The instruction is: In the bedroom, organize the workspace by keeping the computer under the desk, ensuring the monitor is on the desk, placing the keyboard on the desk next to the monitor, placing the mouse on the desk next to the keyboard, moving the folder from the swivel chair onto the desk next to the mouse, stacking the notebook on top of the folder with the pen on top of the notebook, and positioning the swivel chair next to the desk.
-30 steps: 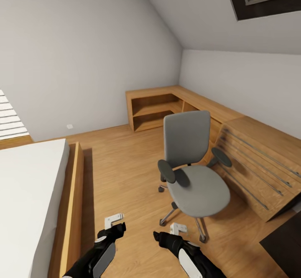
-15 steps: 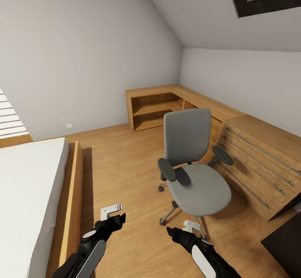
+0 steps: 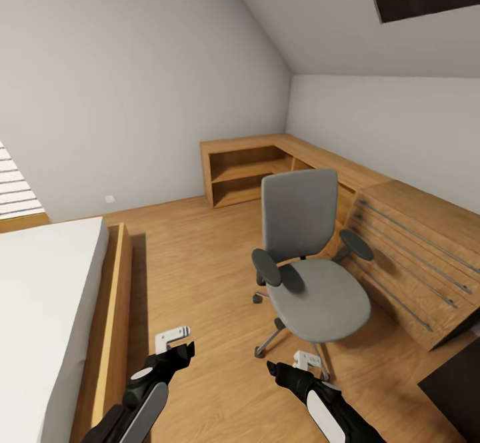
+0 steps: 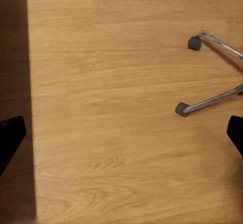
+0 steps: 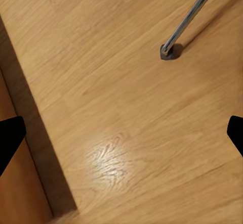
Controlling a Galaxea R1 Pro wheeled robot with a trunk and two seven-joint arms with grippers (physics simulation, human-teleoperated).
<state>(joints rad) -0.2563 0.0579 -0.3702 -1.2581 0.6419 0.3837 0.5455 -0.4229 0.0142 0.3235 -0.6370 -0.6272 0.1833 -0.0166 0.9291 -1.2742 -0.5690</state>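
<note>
The swivel chair stands on the wooden floor right of centre in the head view, grey seat and back facing me, nothing on the seat. A dark corner of the desk shows at the lower right. My left gripper hovers open over bare floor, to the chair's left. My right gripper hangs open just in front of the chair's chrome base. In the left wrist view two chrome chair legs with casters cross the floor between the spread fingertips. The right wrist view holds one chair leg.
A bed with a white mattress and wooden frame runs along the left. A wooden corner shelf unit stands at the back wall, and a light wooden drawer unit stands right of the chair.
My right gripper has swung right toward the chair's base, and the left gripper has drifted slightly left. The view itself has shifted a little.
</note>
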